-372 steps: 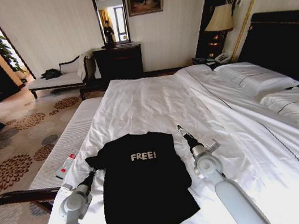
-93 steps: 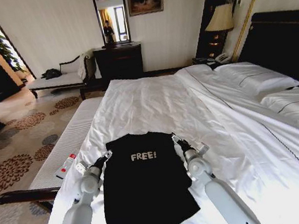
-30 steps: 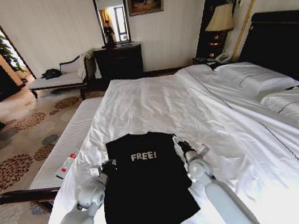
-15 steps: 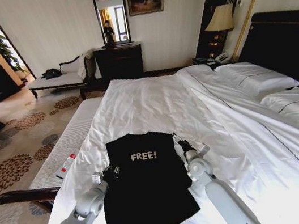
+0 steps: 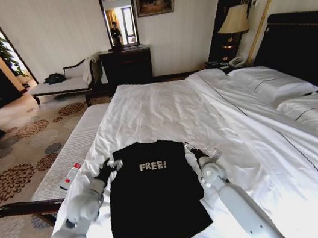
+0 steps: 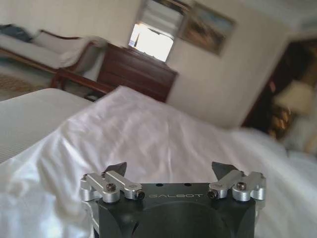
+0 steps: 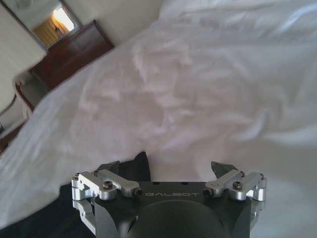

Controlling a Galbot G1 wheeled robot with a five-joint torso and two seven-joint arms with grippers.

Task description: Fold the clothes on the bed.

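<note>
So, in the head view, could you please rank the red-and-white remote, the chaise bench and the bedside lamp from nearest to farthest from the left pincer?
1. Red-and-white remote: on the bed's left edge, just beside the left pincer.
2. Chaise bench: against the far wall, on the left.
3. Bedside lamp: far right corner, by the headboard.

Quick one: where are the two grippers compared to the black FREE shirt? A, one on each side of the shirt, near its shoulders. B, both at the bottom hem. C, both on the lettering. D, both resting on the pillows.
A: the left gripper and right gripper flank the black T-shirt at shoulder height.
</note>
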